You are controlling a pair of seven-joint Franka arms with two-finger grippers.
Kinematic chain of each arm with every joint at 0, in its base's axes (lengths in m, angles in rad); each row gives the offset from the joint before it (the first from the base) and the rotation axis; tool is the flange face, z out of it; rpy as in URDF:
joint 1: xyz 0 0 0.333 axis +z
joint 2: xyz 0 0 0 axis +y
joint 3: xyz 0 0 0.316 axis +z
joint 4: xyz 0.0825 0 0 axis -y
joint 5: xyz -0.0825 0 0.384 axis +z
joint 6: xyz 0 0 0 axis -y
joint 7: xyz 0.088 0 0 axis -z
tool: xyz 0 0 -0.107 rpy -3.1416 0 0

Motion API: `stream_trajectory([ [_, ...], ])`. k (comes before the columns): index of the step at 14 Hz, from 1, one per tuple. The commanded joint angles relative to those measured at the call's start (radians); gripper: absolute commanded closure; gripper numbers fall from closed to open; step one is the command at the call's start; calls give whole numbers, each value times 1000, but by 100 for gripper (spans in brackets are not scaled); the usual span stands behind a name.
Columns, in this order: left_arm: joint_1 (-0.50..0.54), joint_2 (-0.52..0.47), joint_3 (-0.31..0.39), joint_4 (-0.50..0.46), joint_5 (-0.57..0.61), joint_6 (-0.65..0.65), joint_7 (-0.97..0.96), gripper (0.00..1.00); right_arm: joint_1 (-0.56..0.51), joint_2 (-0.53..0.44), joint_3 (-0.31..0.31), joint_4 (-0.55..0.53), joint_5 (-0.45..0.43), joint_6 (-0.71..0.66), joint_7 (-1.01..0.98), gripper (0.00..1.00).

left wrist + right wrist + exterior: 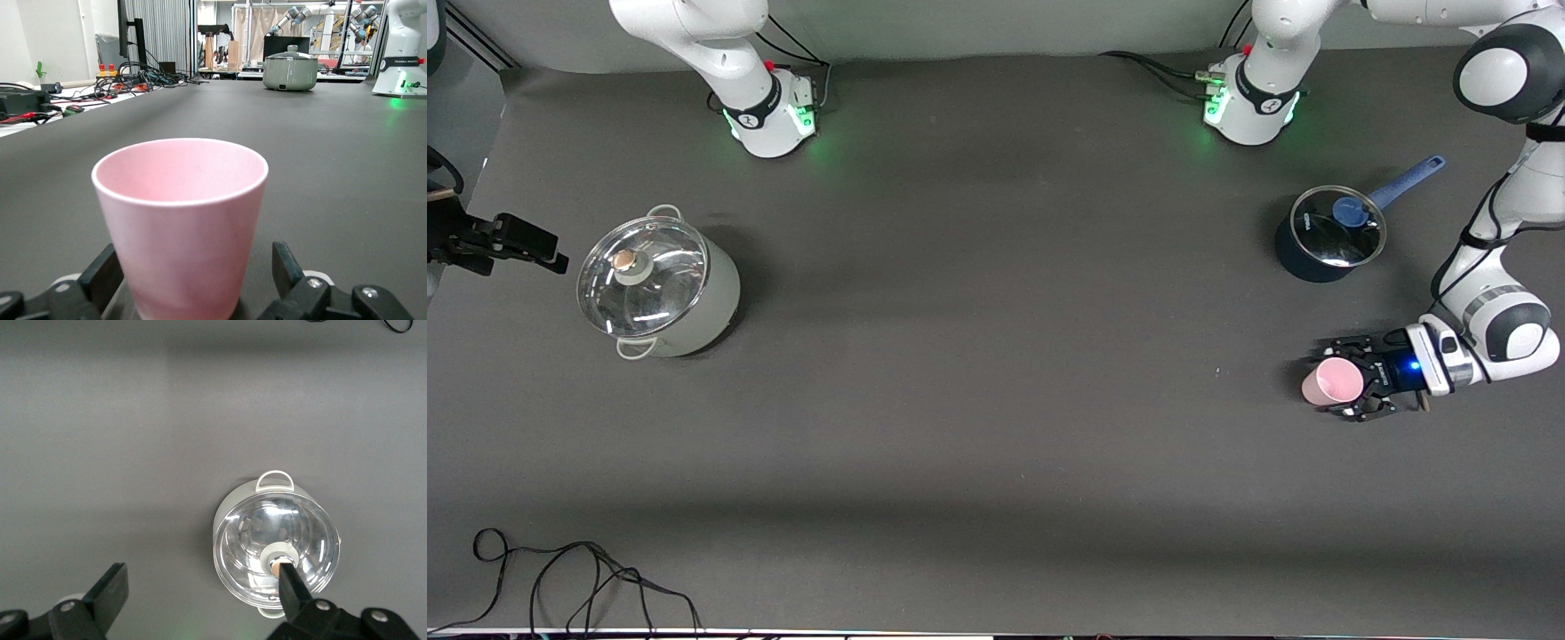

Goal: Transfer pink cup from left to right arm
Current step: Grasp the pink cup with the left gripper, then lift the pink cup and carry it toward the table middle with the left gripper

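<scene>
The pale-pink cup (1332, 380) stands upright on the dark table at the left arm's end, nearer to the front camera than the blue saucepan. My left gripper (1352, 384) is low at the table with its fingers on either side of the cup. In the left wrist view the cup (180, 200) fills the space between the fingers (285, 263), and a gap shows beside it, so the left gripper (195, 257) is open. My right gripper (534, 244) hangs high at the right arm's end of the table, open and empty (200, 577).
A grey-green pot with a glass lid (658, 289) stands at the right arm's end and shows in the right wrist view (277, 547). A dark blue saucepan with a glass lid (1329, 233) stands near the left arm. A loose black cable (560, 578) lies by the front edge.
</scene>
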State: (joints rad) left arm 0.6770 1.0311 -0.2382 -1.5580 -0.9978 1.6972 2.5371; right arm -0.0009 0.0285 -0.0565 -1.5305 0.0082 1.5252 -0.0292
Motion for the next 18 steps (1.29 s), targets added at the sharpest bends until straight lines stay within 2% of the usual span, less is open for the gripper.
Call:
stream_trajectory([
  [1,-19,18,2,22,-36,-5,23,5,-1,-10,3,0,18,4,23,0],
  [2,-25,18,2,24,-36,-5,23,15,-1,-10,1,0,18,4,22,0],
  [4,-28,20,2,33,-36,-7,29,79,-1,-10,1,0,18,4,22,0],
  [5,-34,20,2,33,-38,-5,31,99,-1,-10,1,0,18,4,22,0],
  [8,-46,18,-4,38,-39,-5,29,100,-1,-12,1,0,18,4,22,0],
  [10,-51,18,-38,44,-47,-2,26,100,-1,-12,1,0,18,4,22,0],
  [12,-91,18,-65,45,-106,-1,22,100,-1,-12,1,0,18,4,22,0],
  [15,-209,15,-65,62,-252,18,19,100,-1,-10,1,0,18,6,22,0],
  [16,-238,15,-69,64,-293,59,11,100,-1,-10,1,0,18,6,22,0],
  [18,-290,15,-117,96,-349,152,-20,100,-1,-10,1,0,18,6,20,0],
])
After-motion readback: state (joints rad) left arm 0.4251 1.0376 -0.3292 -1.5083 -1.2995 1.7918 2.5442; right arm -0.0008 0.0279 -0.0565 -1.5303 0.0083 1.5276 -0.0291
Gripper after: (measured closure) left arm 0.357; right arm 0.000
